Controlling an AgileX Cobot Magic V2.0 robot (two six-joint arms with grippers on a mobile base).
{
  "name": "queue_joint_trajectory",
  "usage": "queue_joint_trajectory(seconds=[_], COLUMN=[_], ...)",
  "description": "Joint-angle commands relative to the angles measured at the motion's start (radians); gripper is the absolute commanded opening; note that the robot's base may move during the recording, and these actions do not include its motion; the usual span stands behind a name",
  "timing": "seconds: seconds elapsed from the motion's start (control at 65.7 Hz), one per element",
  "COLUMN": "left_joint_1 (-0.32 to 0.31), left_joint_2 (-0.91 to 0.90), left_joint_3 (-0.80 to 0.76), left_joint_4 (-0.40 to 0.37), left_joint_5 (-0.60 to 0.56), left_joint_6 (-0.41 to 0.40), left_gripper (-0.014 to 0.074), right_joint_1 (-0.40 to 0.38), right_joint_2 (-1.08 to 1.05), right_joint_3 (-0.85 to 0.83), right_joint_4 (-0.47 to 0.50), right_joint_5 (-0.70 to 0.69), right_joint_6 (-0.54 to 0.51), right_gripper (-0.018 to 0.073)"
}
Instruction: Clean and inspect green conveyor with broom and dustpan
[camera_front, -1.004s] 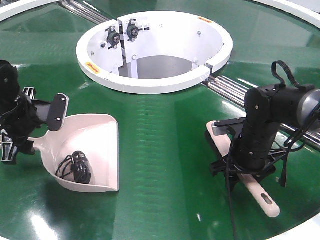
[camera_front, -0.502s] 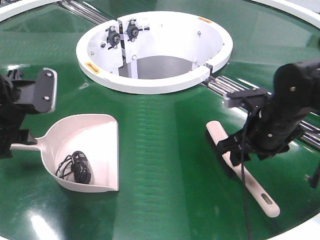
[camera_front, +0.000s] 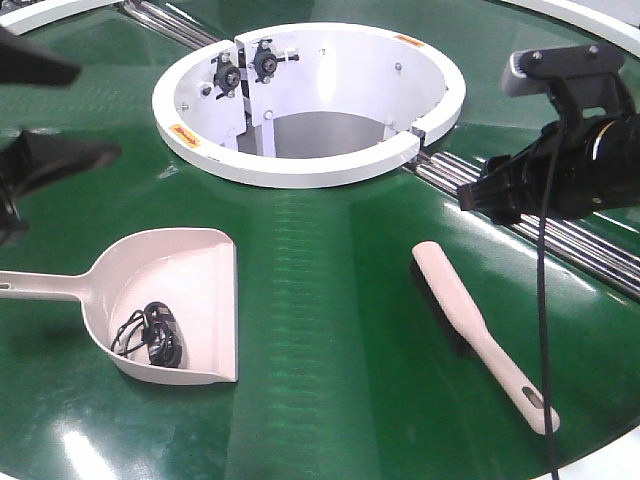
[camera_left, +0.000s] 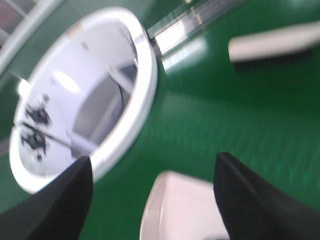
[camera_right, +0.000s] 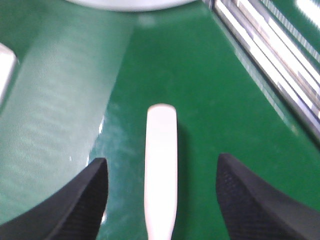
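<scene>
Glossy green conveyor (camera_front: 320, 300), dustpan (camera_front: 185, 290) lying left, broom (camera_front: 470, 320) lying right

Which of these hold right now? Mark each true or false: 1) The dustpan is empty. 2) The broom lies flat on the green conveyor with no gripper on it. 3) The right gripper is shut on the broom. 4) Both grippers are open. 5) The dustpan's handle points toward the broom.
1) False. The dustpan holds a dark tangled cord.
2) True. The broom lies free on the green conveyor.
3) False. The right gripper is open above the broom, holding nothing.
4) True. The left gripper is open too.
5) False. Its handle points away from the broom; its mouth faces the broom.
</scene>
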Motion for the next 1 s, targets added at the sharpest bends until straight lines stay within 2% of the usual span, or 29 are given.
queue_joint_trajectory(seconds=[0.0,0.076,0.122,0.167,0.228,0.274,0.35,0.441,0.532,0.578,0.669,0.761,0.897,0.989], left_joint_1=[-0.005,-0.005,-0.005,-0.005,-0.005,-0.005,-0.005,-0.005,-0.005,-0.005,-0.005,-0.005,-0.005,-0.005], left_joint_2=[-0.069,-0.106,-0.130,-0.153,-0.177,-0.198,-0.223,-0.247,-0.300,-0.336,-0.417,-0.514,-0.643,-0.703], left_joint_3=[-0.021,-0.021,-0.021,-0.020,-0.020,-0.020,-0.020,-0.006,0.083,0.149,0.298,0.456,0.648,0.752], left_joint_4=[-0.170,-0.209,-0.194,-0.164,-0.059,0.045,0.257,0.486,0.650,0.699,0.739,0.744,0.752,0.754], left_joint_5=[-0.114,-0.114,-0.113,-0.136,-0.192,-0.230,-0.254,-0.257,-0.317,-0.355,-0.427,-0.484,-0.489,-0.502], left_joint_6=[-0.002,-0.004,-0.023,-0.081,-0.215,-0.353,-0.657,-0.944,-1.119,-1.172,-1.240,-1.264,-1.309,-1.311], left_gripper=[0.0486,0.0486,0.0486,0.0486,0.0482,0.0478,0.0461,0.0432,0.0395,0.0377,0.0342,0.0317,0.0288,0.0277], right_joint_1=[-0.003,-0.003,-0.003,-0.003,-0.003,-0.003,-0.003,-0.003,-0.003,-0.003,-0.003,-0.003,-0.003,-0.003], right_joint_2=[-0.053,-0.083,-0.104,-0.131,-0.175,-0.215,-0.291,-0.409,-0.523,-0.589,-0.696,-0.802,-0.973,-1.053], right_joint_3=[-0.025,-0.023,-0.023,-0.023,-0.021,-0.003,0.067,0.172,0.280,0.336,0.426,0.508,0.636,0.728], right_joint_4=[-0.015,-0.029,-0.050,-0.061,-0.067,-0.071,-0.075,-0.091,-0.097,-0.097,-0.097,-0.097,-0.097,-0.102], right_joint_5=[-0.091,-0.111,-0.114,-0.121,-0.128,-0.159,-0.229,-0.318,-0.393,-0.422,-0.439,-0.440,-0.425,-0.412], right_joint_6=[-0.015,-0.015,-0.010,-0.008,-0.008,-0.008,-0.008,-0.008,-0.008,-0.008,-0.008,-0.008,-0.005,-0.005], right_gripper=[0.0444,0.0438,0.0437,0.0437,0.0437,0.0437,0.0437,0.0437,0.0437,0.0437,0.0437,0.0437,0.0437,0.0437])
